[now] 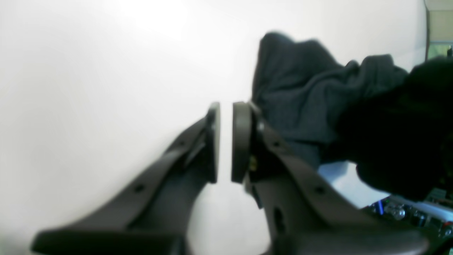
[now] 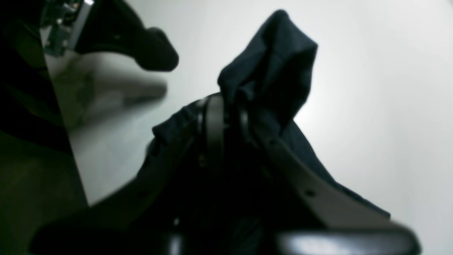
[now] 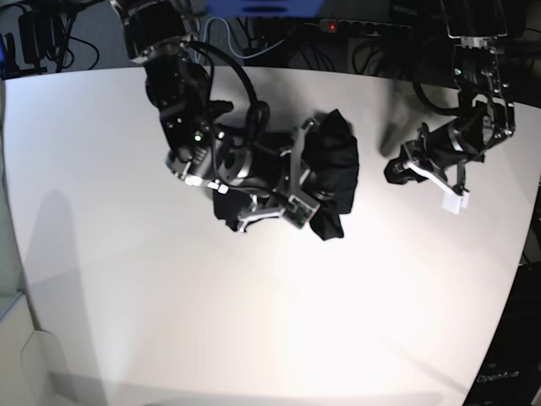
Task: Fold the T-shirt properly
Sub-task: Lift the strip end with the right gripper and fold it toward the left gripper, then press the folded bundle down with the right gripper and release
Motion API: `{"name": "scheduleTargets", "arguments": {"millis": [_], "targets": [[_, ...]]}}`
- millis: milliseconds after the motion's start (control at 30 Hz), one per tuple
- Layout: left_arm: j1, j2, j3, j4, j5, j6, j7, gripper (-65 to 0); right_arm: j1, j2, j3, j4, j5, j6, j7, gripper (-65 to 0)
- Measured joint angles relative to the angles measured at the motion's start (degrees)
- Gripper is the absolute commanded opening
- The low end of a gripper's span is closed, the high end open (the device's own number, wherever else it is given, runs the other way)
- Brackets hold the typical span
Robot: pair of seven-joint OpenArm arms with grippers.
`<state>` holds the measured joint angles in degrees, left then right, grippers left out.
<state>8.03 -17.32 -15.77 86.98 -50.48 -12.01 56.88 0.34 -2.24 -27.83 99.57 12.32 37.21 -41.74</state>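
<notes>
One dark T-shirt (image 3: 331, 173), bunched in a heap near the middle of the white table (image 3: 127, 279), under the right arm.

The T-shirt looks thin, soft and light, so it will sag and crumple rather than hold any shape; best taken by an edge or corner, hem or shoulder seam, and spread flat before any fold; the right gripper (image 2: 226, 117) is clenched on a fold of its cloth, which rises in a peak above the jaws; the left gripper (image 1: 225, 141) is closed to a narrow slit with nothing between the jaws, just beside the shirt in its own view, well apart from it overhead; counted: one shirt, two grippers, one table.
</notes>
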Motion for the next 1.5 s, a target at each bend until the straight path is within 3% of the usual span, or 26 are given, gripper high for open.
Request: {"name": "scheduleTargets", "arguments": {"millis": [300,1133,1200,1400,1500], "targets": [[-0.22,0.46,0.17,0.0,0.04,0.02,-0.11,-59.2,1.53,-0.48,-4.57,-5.11,0.2,0.0,2.97,-64.6],[0.85,0.46,0.22,0.02,0.02,0.02,0.09,-59.2,7.17,-3.91,-4.92,-19.26,0.13,0.0,6.47,-58.8],[0.9,0.48,0.22,0.04,-0.15,0.0,0.13,-59.2,8.24,-4.35,-4.92,-21.11,0.15,-0.02,6.54,-54.1],[1.86,0.46,0.22,0.04,-0.15,0.02,-0.02,-59.2,9.84,-5.01,-7.39,-22.97,0.13,-0.07,6.47,-26.8],[2.36,0.48,0.22,0.04,-0.15,0.02,-0.09,-59.2,10.27,-5.33,-8.63,-22.62,0.17,-0.04,6.62,-23.8]]}}
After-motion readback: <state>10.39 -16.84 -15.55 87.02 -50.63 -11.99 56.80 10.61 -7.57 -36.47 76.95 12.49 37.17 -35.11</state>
